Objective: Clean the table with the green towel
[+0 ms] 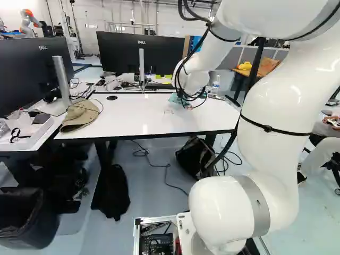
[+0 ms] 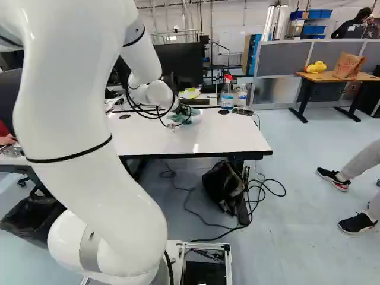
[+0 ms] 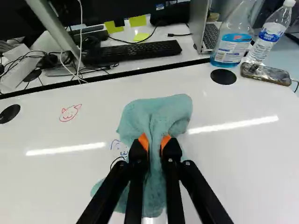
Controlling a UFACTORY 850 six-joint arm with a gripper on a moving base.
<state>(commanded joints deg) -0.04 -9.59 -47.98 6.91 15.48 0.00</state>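
The gripper (image 3: 155, 142) is gripping the green towel (image 3: 159, 112) above the table (image 3: 243, 161), at the near side of the spray bottle (image 3: 231, 45); it should press evenly; then rub the pen marks (image 3: 122, 152) with short, overlapping strokes.

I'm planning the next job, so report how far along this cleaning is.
Done: the gripper has the green towel pinched between its fingers. In hand: the towel hangs bunched above the white table. Left: the red doodle and the blue marks beside the towel. Whether anything has been wiped off, I cannot tell.
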